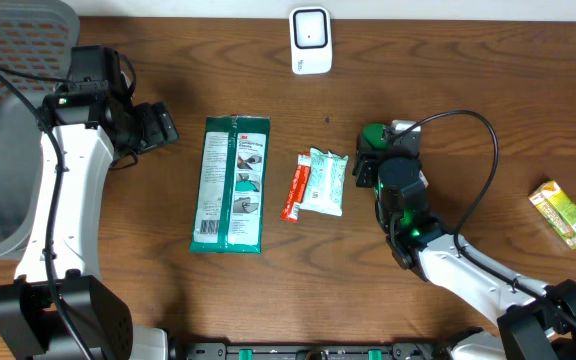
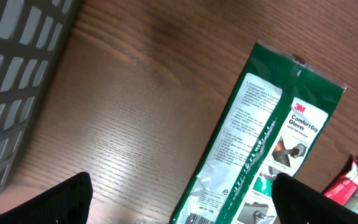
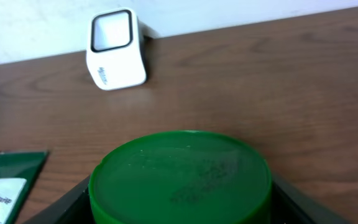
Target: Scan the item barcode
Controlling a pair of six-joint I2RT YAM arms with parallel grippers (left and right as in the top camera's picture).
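My right gripper is shut on a round green-lidded item, one black finger on either side of it. The white barcode scanner stands upright at the table's far edge, beyond the green item and a little left; from overhead the scanner is at top centre. My left gripper is open and holds nothing, hovering left of a green 3M gloves pack. Its fingertips frame the pack's lower end, where a barcode shows.
The gloves pack lies flat at centre left, with a red packet and a teal-white packet beside it. A yellow-green box lies at the far right. A grey plastic basket borders the table's left edge.
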